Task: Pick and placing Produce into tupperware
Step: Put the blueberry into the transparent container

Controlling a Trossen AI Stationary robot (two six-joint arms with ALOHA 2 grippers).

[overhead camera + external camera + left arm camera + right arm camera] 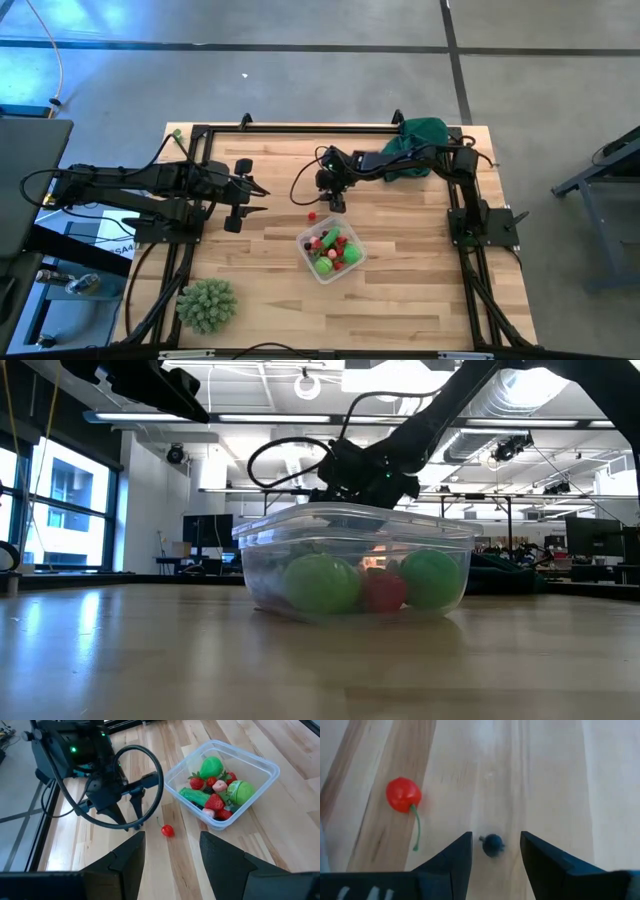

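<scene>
Two pieces of produce lie loose on the wooden table (pixel 420 290), outside the tupperware (pixel 352 262): a red cherry (pixel 403 794) with a thin green stem, and a tiny dark blue berry (pixel 493 844) just beside it. The right gripper (pixel 334 203) hangs low over that berry, its two dark fingers (pixel 451 860) standing apart on either side with bare wood showing between each finger and the fruit, so the claw is wide and holds nothing. From above, this gripper sits just off the box's far corner, with the cherry showing as a red dot between gripper and box. The clear box rests near the middle of the table, turned at an angle to the boards, and already carries a heap of produce (pixel 215 795): bright green rounded pieces, several red strawberries, a long green piece and something pale pink. Seen level across the table, two green balls and a red one press against its near wall. The left gripper (pixel 246 199) waits well to the side, raised off the table and facing the box (its fingers (pixel 127 857) are parted and empty). A spiky pale-green ball (pixel 208 304) sits near the table's front left corner, and a dark green cloth (pixel 420 135) lies bunched at the far edge by the right arm's base.
</scene>
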